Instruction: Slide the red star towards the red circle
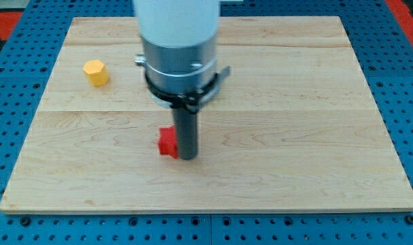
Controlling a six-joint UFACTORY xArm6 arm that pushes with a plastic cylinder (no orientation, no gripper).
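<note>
Camera view: one red block touching my tip, one yellow block.

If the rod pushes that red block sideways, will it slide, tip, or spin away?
The red block looks squat and rigid, so it will probably slide across the smooth wooden board rather than tip. My tip sits against its right side, seemingly off-centre, so the block may rotate and slip off the rod. It looks small, so likely light.

Pale wooden bench of joined planks, blue perforated base around it, red strip top right, even light
</note>
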